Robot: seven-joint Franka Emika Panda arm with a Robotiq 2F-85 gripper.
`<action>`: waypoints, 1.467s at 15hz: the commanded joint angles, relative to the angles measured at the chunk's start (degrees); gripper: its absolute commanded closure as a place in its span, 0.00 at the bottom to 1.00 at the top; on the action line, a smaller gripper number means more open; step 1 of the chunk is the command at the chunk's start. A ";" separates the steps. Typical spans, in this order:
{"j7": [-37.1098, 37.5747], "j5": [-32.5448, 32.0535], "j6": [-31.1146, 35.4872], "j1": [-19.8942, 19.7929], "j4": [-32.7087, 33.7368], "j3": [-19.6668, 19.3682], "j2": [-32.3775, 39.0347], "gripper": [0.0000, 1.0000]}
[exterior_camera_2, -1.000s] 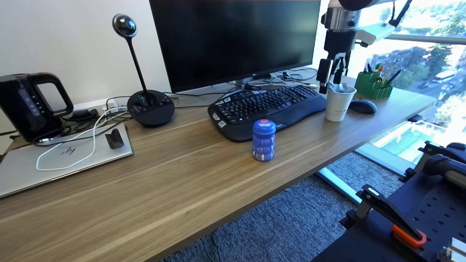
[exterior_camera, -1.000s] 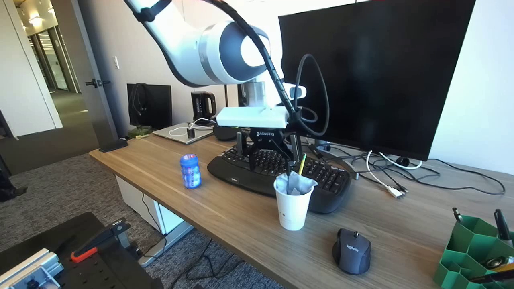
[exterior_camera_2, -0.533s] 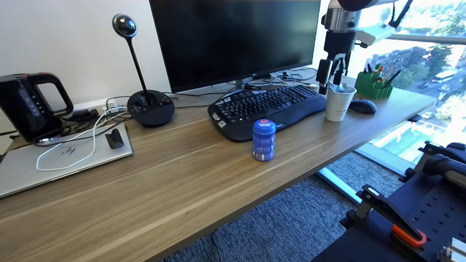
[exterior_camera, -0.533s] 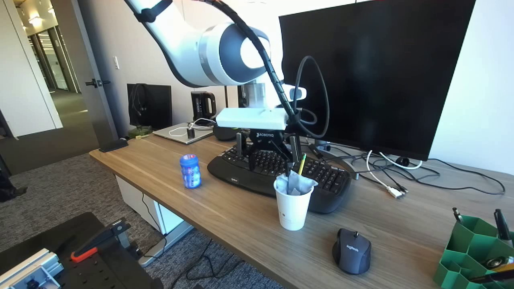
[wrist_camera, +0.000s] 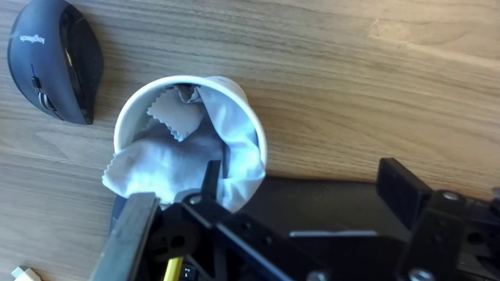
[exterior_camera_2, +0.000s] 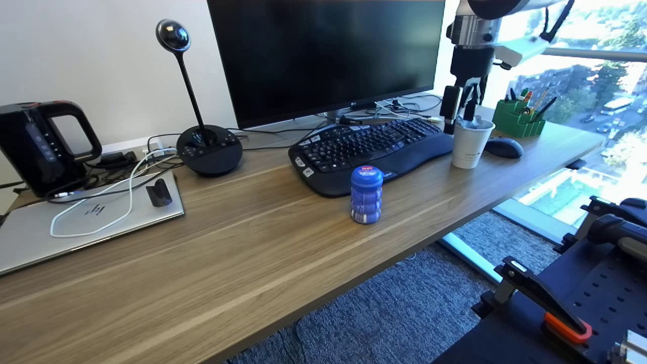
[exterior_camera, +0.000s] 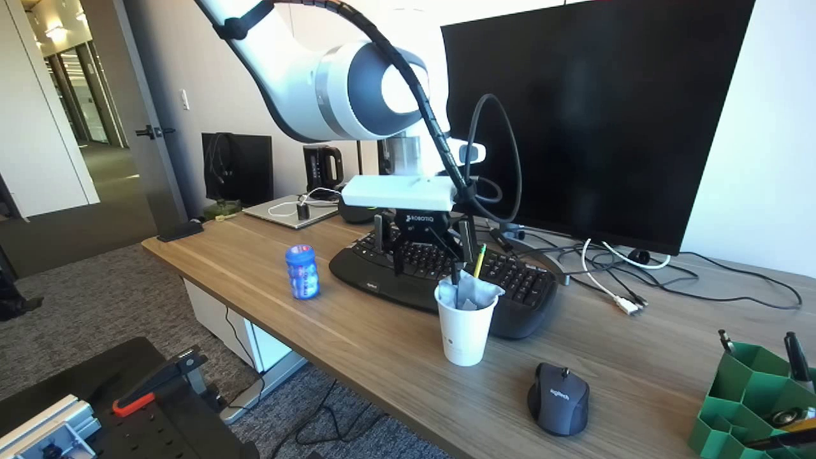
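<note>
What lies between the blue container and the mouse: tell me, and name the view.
The white cup, cloth inside, stands between the blue container and the mouse in both exterior views.

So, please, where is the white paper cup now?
In both exterior views, the white paper cup stands right of centre, between the black curved keyboard and the dark grey computer mouse.

A smooth, matt paper cup [exterior_camera: 467, 335] and creased, soft-looking cloth [wrist_camera: 168, 168] show against the fine wood grain of the worktop [exterior_camera_2: 202, 283]. The end effector [wrist_camera: 300, 171] pairs dull black surfaces with metallic grey; the keyboard [exterior_camera_2: 371, 151] is matt plastic, the mouse [wrist_camera: 47, 70] matt with one glossy side, the jar [exterior_camera_2: 366, 196] shiny plastic, the carpet [exterior_camera_2: 384, 293] rough-textured.
</note>
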 commanded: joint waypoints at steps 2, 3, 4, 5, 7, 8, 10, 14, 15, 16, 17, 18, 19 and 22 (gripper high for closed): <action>0.54 -1.19 0.80 0.77 0.38 -1.20 1.54 0.00; 0.51 -1.17 0.82 0.74 0.43 -1.24 1.85 0.00; 0.57 -1.35 0.94 0.83 0.46 -1.36 2.27 0.00; 0.77 -1.72 0.99 1.04 0.56 -1.60 2.78 0.00; 1.28 -2.52 0.83 1.43 0.78 -2.11 3.67 0.00; 1.24 -2.59 0.84 1.38 0.81 -2.11 3.92 0.00; 1.28 -2.82 0.90 1.49 0.82 -2.25 4.34 0.00; 1.49 -3.49 0.72 1.73 0.86 -2.50 4.94 0.00; 1.48 -3.49 0.69 1.69 0.87 -2.47 5.01 0.00; 1.43 -3.43 0.67 1.64 0.87 -2.42 5.02 0.00; 1.40 -3.43 0.66 1.64 0.88 -2.41 5.04 0.00; 1.39 -3.47 0.64 1.67 0.88 -2.42 5.07 0.00; 1.41 -3.52 0.63 1.71 0.88 -2.45 5.09 0.00; 0.33 -2.81 0.84 0.97 0.81 -1.92 4.57 0.00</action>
